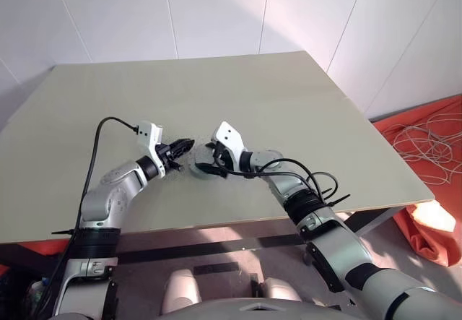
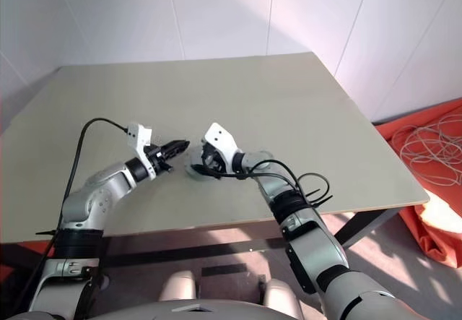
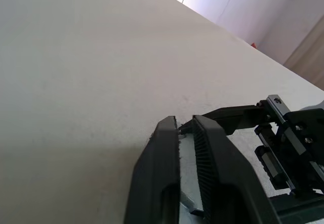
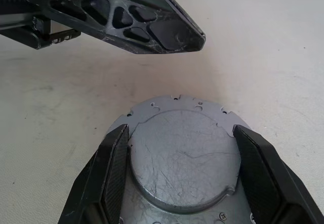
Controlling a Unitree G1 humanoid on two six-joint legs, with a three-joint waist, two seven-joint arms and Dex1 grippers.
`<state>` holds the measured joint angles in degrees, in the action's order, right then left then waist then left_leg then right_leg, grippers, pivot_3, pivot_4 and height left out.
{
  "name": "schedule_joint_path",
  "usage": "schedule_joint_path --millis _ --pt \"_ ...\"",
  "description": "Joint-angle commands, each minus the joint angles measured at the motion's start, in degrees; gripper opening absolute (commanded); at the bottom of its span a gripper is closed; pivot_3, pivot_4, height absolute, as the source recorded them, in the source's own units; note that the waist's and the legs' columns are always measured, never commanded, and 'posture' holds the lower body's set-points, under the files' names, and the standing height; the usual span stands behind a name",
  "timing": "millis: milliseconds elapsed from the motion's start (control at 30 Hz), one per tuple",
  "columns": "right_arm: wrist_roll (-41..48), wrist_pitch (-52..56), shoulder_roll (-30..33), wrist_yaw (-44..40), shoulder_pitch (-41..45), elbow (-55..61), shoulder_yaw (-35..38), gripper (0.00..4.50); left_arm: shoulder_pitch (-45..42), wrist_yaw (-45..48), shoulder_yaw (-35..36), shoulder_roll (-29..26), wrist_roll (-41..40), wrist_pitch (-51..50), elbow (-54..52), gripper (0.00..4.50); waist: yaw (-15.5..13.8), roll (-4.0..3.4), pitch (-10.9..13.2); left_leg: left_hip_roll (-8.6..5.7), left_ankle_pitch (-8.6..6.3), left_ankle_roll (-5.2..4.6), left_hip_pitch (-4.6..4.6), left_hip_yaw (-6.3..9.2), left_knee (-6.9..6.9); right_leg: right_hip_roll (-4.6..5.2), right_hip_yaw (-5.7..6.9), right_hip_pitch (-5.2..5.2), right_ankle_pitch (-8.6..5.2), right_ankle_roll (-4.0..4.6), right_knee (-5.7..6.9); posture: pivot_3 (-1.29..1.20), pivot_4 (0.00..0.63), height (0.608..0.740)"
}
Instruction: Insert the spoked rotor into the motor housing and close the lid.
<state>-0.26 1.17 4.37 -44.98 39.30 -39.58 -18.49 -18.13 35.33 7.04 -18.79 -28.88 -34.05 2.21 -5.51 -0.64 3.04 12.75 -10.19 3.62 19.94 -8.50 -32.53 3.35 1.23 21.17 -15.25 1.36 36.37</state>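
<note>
Lid (image 4: 185,155) flat on desk (image 1: 289,110), gripped betw. R fingers (image 4: 114,173). L fingers (image 3: 162,173) closed, empty, just beside lid.

A grey metal disc (image 4: 185,158) on the tabletop (image 4: 273,47) runs off the right wrist view's lower edge; from the head views the right gripper (image 1: 209,162) covers most of it. Whether it is lid or housing cannot be told. Orange cloth (image 1: 433,139) is cropped at the frame's edge.
</note>
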Motion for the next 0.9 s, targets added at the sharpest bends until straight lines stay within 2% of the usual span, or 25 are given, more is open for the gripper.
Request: schedule_joint_path --millis 33,333,600,900 --pt "-3.34 2.84 2.04 0.69 -2.18 -5.60 -1.17 3.16 -1.95 -1.64 -0.57 -0.12 1.07 -1.10 1.12 0.03 0.00 -0.01 -0.01 -0.01 0.00 0.00 0.00 0.00 0.06 0.00 0.00 0.00 0.00 0.00 -0.04 0.00 0.000 0.740" --pt "-3.37 3.09 2.26 0.68 -2.17 -4.97 -1.08 3.16 -2.60 -3.85 -3.57 -0.90 1.88 -8.96 0.88 0.03 0.02 -0.03 -0.02 -0.01 0.01 0.02 -0.01 -0.03 0.27 -0.01 0.01 -0.01 0.00 0.00 -0.23 0.00 0.000 0.740" --pt "-3.39 3.49 2.20 0.60 -2.32 -4.13 -1.16 3.16 -2.96 -3.18 -1.05 -1.13 -4.23 -20.52 -1.20 0.03 0.05 -0.24 -0.16 -0.02 0.01 0.02 -0.04 -0.05 0.41 -0.02 0.02 -0.14 0.01 0.00 -0.64 0.00 0.000 0.740" --pt "-2.46 5.34 1.97 -0.37 -1.94 -3.36 -0.58 3.16 -2.68 -4.46 0.85 -1.92 -4.29 -23.15 -1.28 0.03 0.03 -0.29 -0.17 -0.03 0.01 0.02 -0.02 -0.05 0.44 -0.02 0.02 -0.15 0.00 -0.02 -0.71 0.00 0.000 0.740"
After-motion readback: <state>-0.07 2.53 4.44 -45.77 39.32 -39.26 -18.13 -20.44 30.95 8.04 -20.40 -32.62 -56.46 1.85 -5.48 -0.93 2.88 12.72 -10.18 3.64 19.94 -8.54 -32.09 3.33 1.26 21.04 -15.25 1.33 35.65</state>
